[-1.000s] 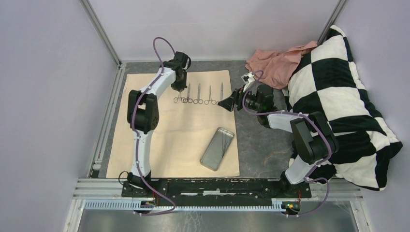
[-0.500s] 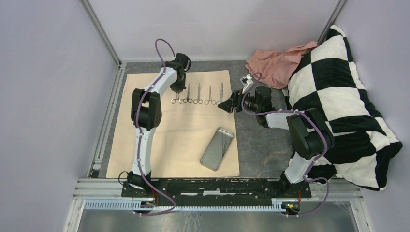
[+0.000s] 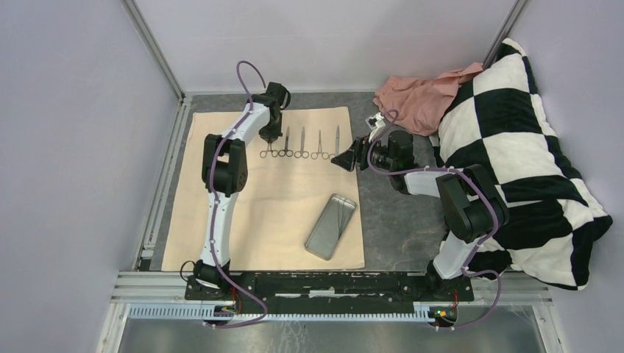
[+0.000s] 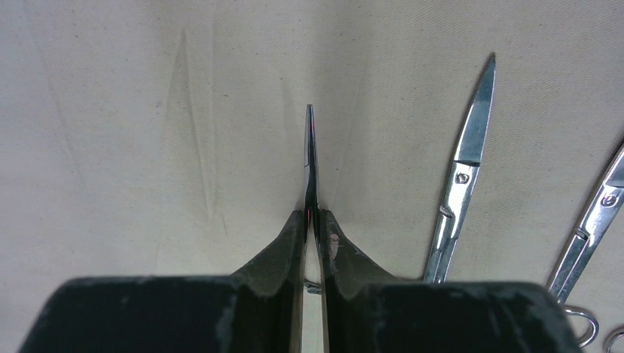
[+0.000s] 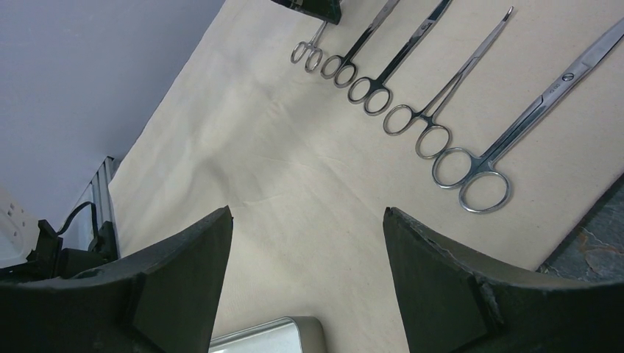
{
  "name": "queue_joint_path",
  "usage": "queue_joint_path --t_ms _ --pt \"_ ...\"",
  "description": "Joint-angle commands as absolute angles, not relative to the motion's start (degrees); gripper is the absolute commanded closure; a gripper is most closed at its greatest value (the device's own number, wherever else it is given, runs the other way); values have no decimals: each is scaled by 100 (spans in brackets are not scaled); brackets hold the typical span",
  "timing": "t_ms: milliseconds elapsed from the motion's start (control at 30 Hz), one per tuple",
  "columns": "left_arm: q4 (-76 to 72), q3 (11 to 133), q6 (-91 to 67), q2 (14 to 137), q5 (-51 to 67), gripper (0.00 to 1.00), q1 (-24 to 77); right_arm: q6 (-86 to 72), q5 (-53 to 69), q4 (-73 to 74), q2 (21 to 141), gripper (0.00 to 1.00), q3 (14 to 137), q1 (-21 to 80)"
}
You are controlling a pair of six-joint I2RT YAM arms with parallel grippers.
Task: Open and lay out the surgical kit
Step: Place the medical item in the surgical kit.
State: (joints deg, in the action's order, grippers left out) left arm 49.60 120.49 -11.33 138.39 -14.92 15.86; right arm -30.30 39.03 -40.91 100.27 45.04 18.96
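From above, the beige cloth wrap lies spread flat on the grey table, and everything can be placed against it. A row of slim silver instruments lies side by side along the wrap's far part, tips pointing away from the arms. The small steel tray sits aslant near the wrap's right edge, closer to the arm bases. The left claw is down at the left end of that row. The right claw hangs at the wrap's right edge, beside the row's last piece. Off the wrap to the right are a checkered pillow and a crumpled pink cloth. Through the left wrist camera, the left claw is pressed together on one slim instrument, whose point sticks out over the wrap. A pair of scissors lies just to the right of it on the wrap. Through the right wrist camera, the right claw is spread wide and holds nothing. It looks across the wrap at five ring-handled pieces, with a corner of the tray below.
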Motion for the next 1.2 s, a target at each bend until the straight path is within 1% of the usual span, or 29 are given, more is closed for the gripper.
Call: queue_joint_path --t_ms 0,267,800,900,967,1167 --pt "4910 12309 -945 13894 -1634 98 1547 -3078 4069 -4456 10099 19 4711 1865" --pt "4794 12340 -948 13913 -1508 98 1538 -3115 4108 -4519 10128 19 4711 1873" --pt "4794 12338 -810 13953 -1771 98 1538 -3184 4174 -4614 10152 20 4702 1867" --pt "4795 12316 -817 13904 -1793 85 1538 -3196 4188 -4631 10163 20 4702 1865" --pt "4796 12286 -828 13826 -1741 80 1538 -3204 4201 -4649 10162 20 4707 1869" --pt "4663 12096 -878 13530 -1586 62 1538 -3232 4219 -4682 10180 20 4702 1865"
